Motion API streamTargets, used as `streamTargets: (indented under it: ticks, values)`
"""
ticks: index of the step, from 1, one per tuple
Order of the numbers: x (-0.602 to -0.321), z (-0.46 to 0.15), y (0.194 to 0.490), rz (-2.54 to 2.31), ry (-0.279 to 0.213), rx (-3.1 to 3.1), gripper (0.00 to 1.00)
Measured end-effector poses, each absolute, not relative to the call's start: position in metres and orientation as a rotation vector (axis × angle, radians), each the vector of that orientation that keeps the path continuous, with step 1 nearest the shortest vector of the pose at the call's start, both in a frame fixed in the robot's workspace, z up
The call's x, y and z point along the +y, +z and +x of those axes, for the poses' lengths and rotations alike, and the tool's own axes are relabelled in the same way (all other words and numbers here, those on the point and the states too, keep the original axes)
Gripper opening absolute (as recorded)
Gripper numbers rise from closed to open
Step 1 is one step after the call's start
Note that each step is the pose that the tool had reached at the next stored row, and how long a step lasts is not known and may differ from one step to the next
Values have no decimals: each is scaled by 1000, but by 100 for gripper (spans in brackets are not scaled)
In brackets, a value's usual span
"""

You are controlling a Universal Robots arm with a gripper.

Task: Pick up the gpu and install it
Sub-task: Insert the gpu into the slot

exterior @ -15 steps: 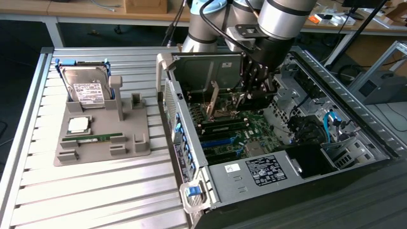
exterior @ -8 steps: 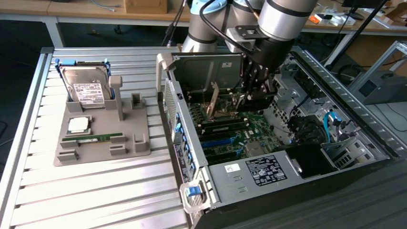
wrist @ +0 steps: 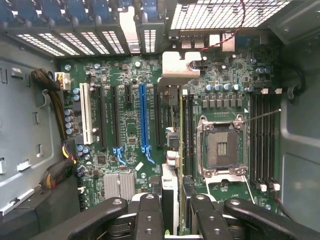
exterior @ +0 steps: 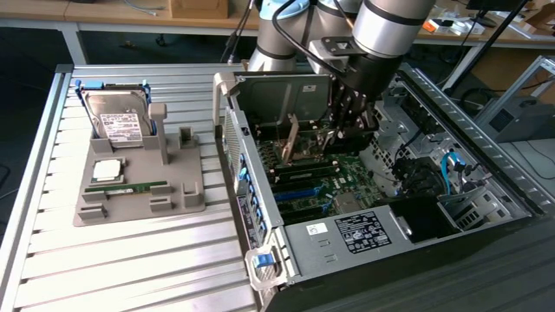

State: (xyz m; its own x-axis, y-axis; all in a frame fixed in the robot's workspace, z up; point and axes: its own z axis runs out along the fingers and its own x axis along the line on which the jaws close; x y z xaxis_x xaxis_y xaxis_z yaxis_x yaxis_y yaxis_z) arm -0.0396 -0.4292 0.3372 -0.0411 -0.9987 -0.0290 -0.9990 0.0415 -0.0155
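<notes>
The gpu (wrist: 172,150) is seen edge-on in the wrist view as a thin dark card. Its silver bracket (wrist: 180,65) is away from the case's rear slot openings. My gripper (wrist: 174,220) is shut on the card, one black finger (wrist: 150,215) on each side. The card stands upright over the motherboard (wrist: 125,145), between the long blue slot (wrist: 144,120) and the empty CPU socket (wrist: 220,145). I cannot tell whether it touches a slot. In the exterior view my gripper (exterior: 342,133) reaches down into the open computer case (exterior: 485,169), with the gpu (exterior: 293,140) hanging below it.
On the exterior view's left, a grey fixture (exterior: 139,201) on the slatted table holds a silver hard drive (exterior: 117,120), a processor chip (exterior: 108,170) and a green memory stick (exterior: 129,188). Cable bundles (wrist: 55,105) and case walls crowd the motherboard.
</notes>
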Motion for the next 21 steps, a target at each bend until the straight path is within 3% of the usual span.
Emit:
streamTargets:
  ticks: [21]
  values:
    - [-446, -43, 331, -2153, 14, 2244, 27]
